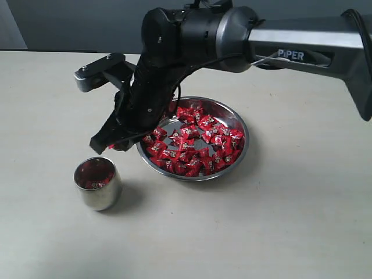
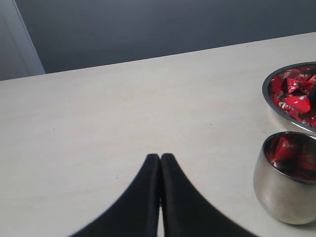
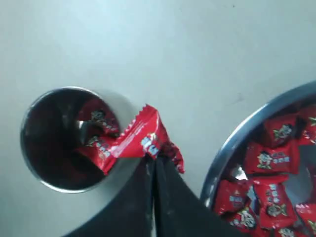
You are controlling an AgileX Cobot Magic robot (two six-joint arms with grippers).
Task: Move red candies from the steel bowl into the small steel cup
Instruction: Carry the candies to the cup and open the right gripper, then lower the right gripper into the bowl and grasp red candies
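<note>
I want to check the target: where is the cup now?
In the exterior view the cup stands lower left, near the bowl's left rim but apart; the right pincer, shut on a candy, hangs at its rim.

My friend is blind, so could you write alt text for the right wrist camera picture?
A closed black gripper pinches a red candy by its wrapper, seen from above at the rim of a small steel cup that already holds a few candies. A steel bowl with many more stands close by on a pale table.
</note>
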